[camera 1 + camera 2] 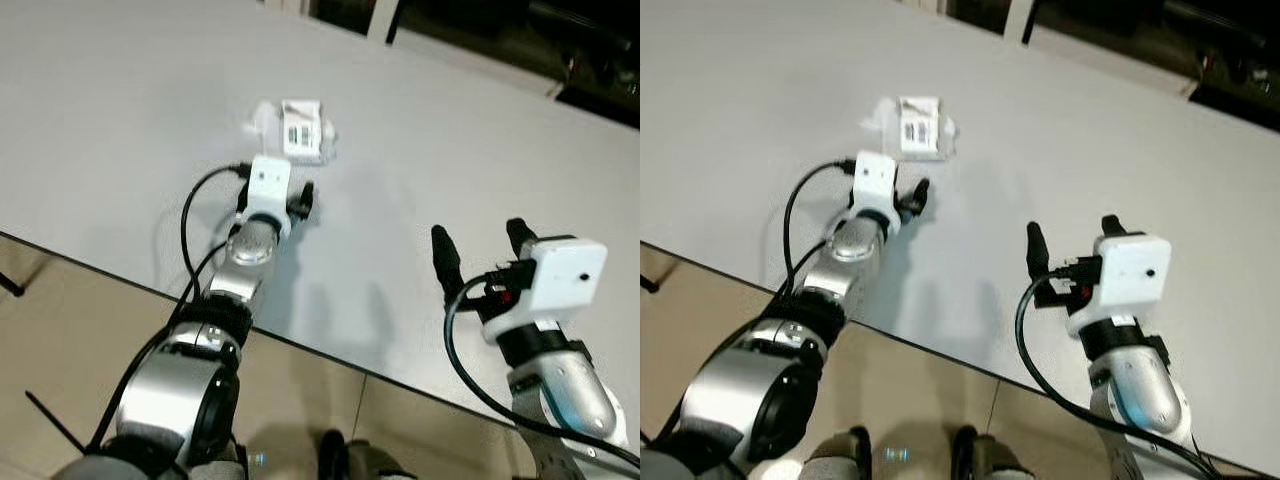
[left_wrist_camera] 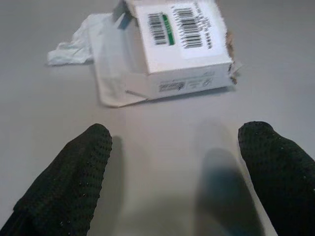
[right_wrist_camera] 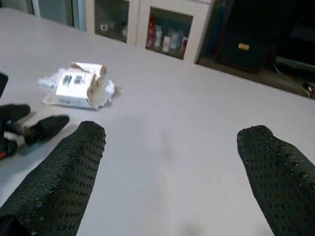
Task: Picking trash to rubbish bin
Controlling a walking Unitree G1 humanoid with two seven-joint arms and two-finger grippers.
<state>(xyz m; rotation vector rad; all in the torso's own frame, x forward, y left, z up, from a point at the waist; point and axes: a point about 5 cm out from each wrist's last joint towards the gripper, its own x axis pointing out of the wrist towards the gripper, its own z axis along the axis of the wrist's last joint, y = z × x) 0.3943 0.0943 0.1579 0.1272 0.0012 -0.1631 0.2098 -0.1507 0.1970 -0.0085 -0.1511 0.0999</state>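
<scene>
The trash is a torn white cardboard box with barcode labels, lying on crumpled white wrapping on the pale grey table. My left gripper reaches out over the table and stops just short of the box. In the left wrist view its black fingers stand wide apart with the box straight ahead and bare tabletop between them. My right gripper hovers open over the table to the right, well away from the box, and holds nothing.
The table's near edge runs diagonally just before me, with beige floor tiles below it. Beyond the far edge stand a white glass-door cabinet and dark furniture. My left gripper shows in the right wrist view.
</scene>
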